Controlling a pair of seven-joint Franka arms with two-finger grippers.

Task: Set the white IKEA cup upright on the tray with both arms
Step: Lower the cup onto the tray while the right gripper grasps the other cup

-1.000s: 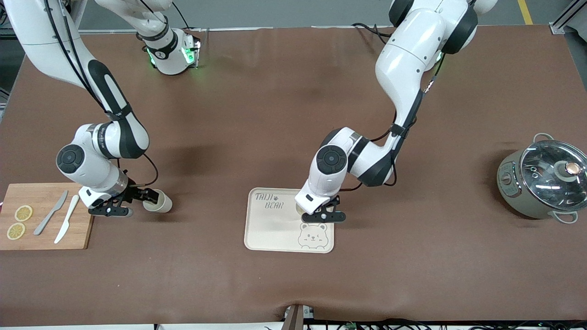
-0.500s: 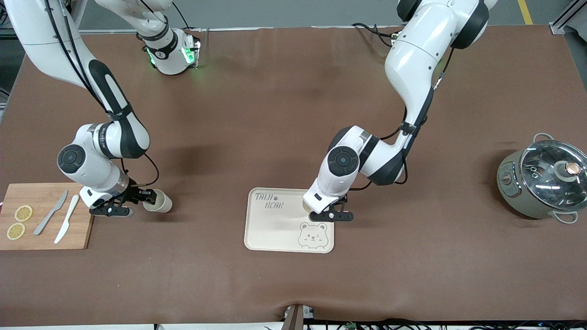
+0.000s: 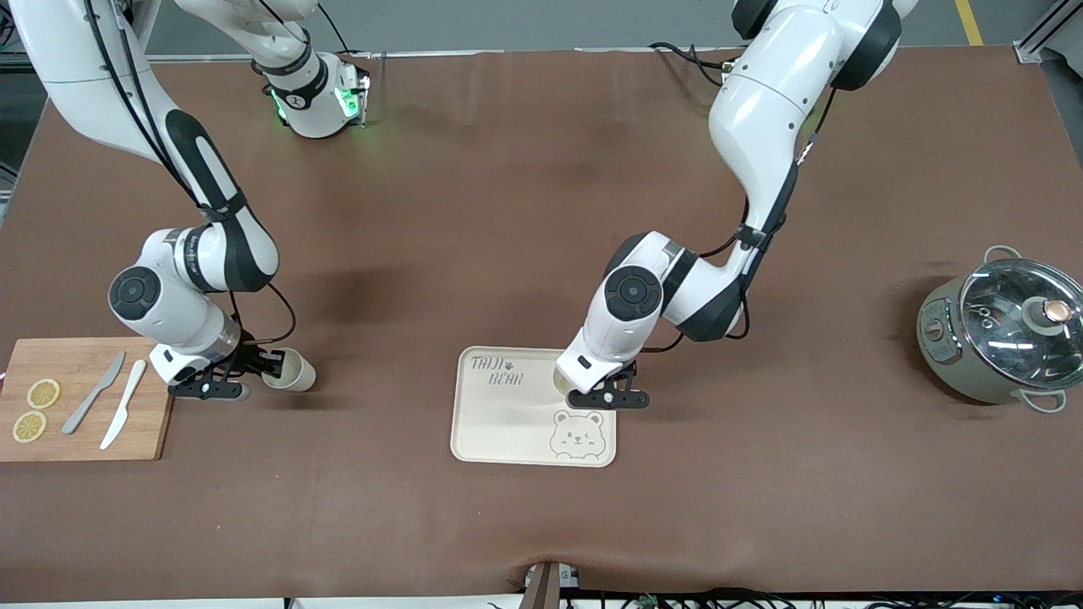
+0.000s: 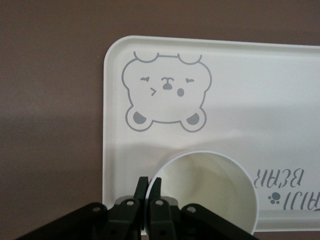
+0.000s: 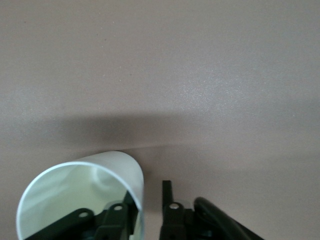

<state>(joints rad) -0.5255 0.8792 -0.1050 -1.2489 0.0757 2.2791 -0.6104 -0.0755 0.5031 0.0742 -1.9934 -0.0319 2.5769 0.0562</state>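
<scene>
Upright on the cream bear-face tray [image 3: 508, 423] [image 4: 280, 100] stands a white cup [image 3: 561, 381] [image 4: 210, 190], close to the tray's edge toward the left arm's end. My left gripper [image 3: 584, 393] [image 4: 149, 181] is shut on its rim, pinching the thin wall. A second white cup [image 3: 292, 372] [image 5: 75, 195] lies on its side on the brown table beside the cutting board. My right gripper [image 3: 269, 365] [image 5: 147, 192] straddles this cup's wall at the mouth, one finger inside and the other outside. A gap shows between the outer finger and the wall.
A wooden cutting board [image 3: 80, 431] at the right arm's end carries two lemon slices [image 3: 42, 393], a grey knife [image 3: 95, 393] and a white knife [image 3: 124, 404]. A grey pot with a glass lid [image 3: 998, 334] stands at the left arm's end.
The left arm shifted a little toward its own end of the table with the cup on the tray. The right gripper's fingers have drawn closer together around the lying cup's wall.
</scene>
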